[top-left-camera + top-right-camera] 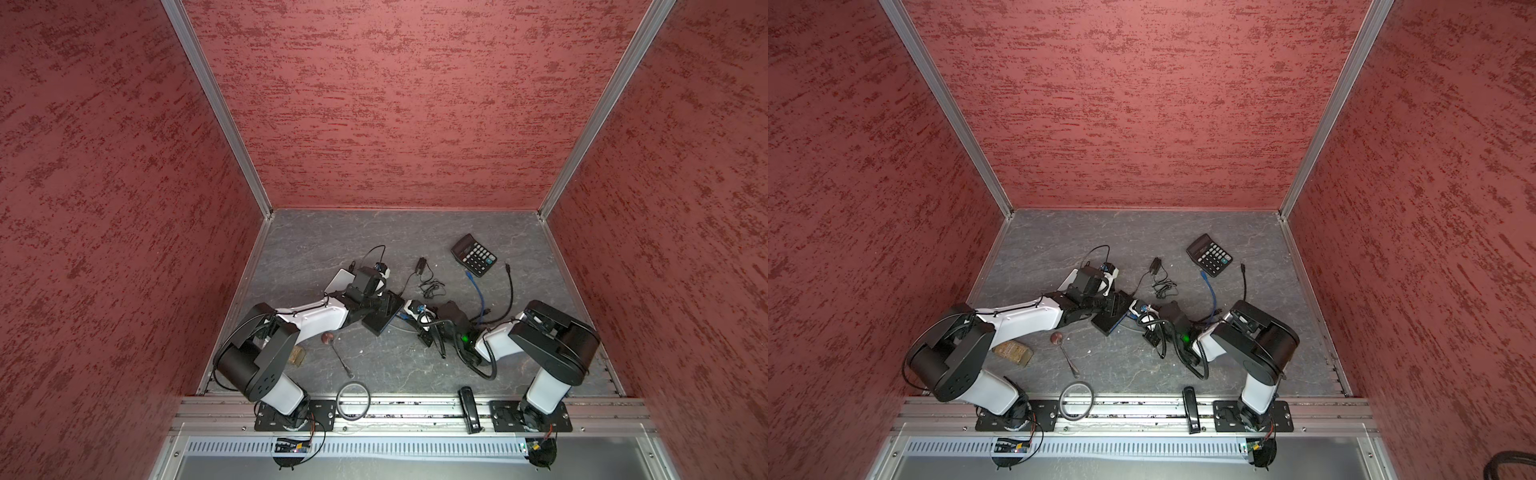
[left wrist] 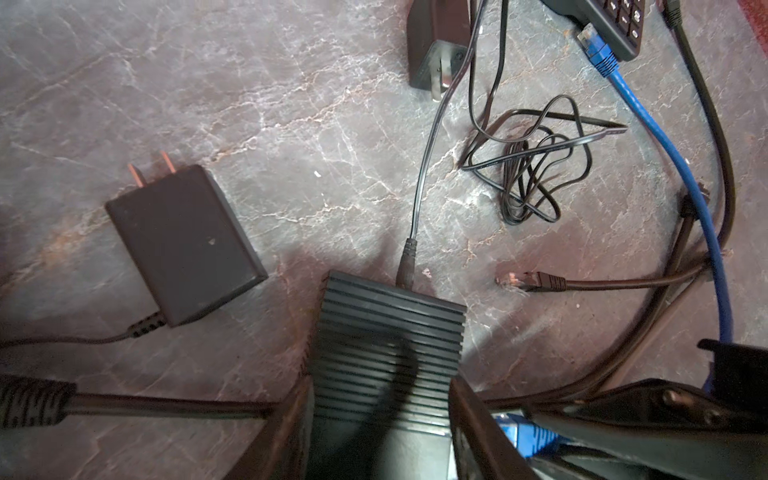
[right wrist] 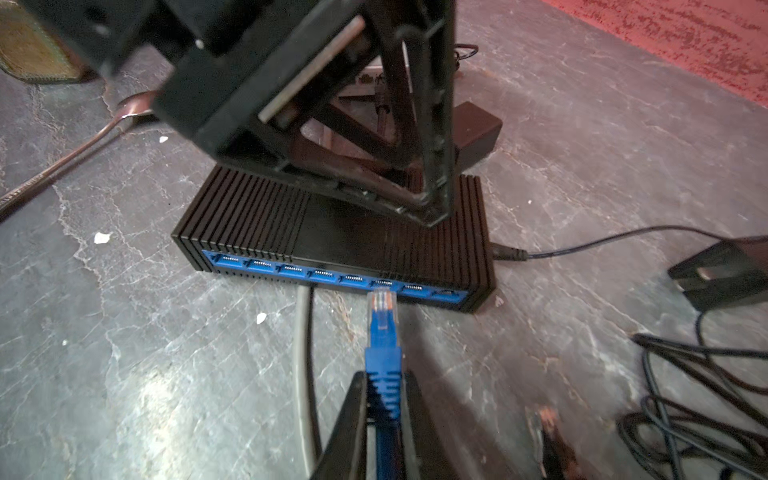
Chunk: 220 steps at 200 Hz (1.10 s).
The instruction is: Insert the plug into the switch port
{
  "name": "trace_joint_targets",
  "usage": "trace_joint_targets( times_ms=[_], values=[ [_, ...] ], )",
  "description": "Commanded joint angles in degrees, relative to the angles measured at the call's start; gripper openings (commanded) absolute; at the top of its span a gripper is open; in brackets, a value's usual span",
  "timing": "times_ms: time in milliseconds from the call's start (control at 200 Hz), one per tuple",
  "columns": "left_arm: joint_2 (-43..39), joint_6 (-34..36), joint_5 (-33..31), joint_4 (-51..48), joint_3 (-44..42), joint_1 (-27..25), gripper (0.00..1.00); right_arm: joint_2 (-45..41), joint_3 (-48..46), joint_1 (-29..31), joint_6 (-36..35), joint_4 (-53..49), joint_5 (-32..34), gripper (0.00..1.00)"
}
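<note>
Plug (image 3: 382, 324) pinched in right jaws, just before switch (image 3: 332, 232) ports

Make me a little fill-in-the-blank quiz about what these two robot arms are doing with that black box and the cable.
1. The right gripper pinches a plug whose cable is ____.
2. The plug's tip is just ____ the switch, not yet in a port.
3. The left gripper steadies the ____.
4. The calculator lies ____ by either gripper.

Missing words: blue; outside; switch; untouched
</note>
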Motion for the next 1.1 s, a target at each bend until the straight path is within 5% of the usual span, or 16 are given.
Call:
trace_joint_targets(
  times_ms=[0,441,1097],
  values=[
    [0.8,-0.7,-1.2,0.3,-1.3,-0.6,0.53,0.8,1.7,0.6,0.3,0.5,1.2,0.01],
    [-2.7,3.5,-11.8,-1.3,0.8,-2.3,0.55,1.0,2.6,0.8,-0.3,-2.3,2.3,0.01],
    [2.3,-0.9,-9.5,3.8,-3.9,-5.0,0.55,3.1,4.9,1.4,-0.2,-2.2,1.6,0.01]
  ],
)
